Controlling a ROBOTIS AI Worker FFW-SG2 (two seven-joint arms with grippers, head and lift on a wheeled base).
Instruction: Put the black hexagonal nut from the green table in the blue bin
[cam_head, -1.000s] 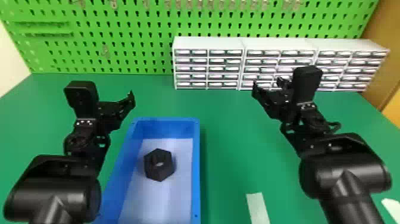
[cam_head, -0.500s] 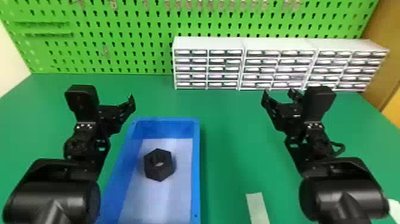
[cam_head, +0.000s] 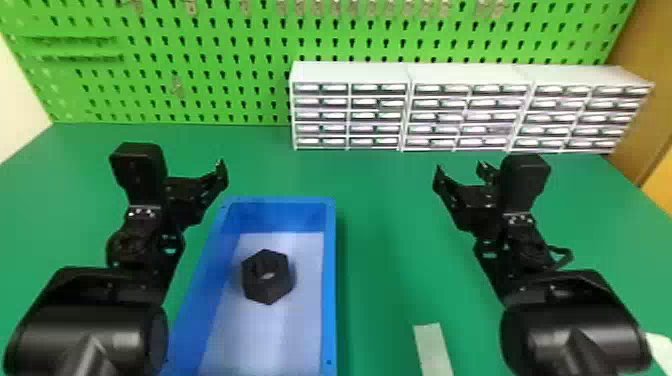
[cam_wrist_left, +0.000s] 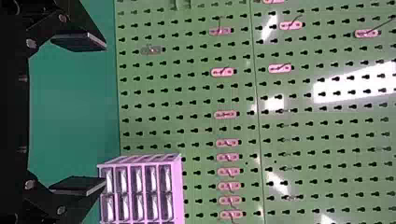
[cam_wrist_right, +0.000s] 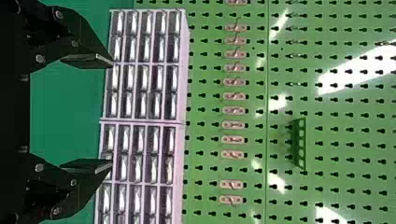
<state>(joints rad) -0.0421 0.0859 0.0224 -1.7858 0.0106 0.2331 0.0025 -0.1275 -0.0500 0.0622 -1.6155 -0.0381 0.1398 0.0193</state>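
Compared with a second ago, we see the right gripper (cam_head: 460, 168) drawn back toward the robot, away from the drawer units (cam_head: 452, 120). Its upper black housing (cam_head: 526, 182) overlaps their lower fronts in the earlier frames; now we find it just below them in the head view. The right forearm (cam_head: 575, 332) also sits lower in that view. We notice the left gripper (cam_head: 220, 172) shifted back only a touch, mostly within the first half second.

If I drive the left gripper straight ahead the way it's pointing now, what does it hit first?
Probably the green pegboard, dead ahead of the open left gripper. Depth is unclear, though, and the white drawer unit sits close by on the right of that line.
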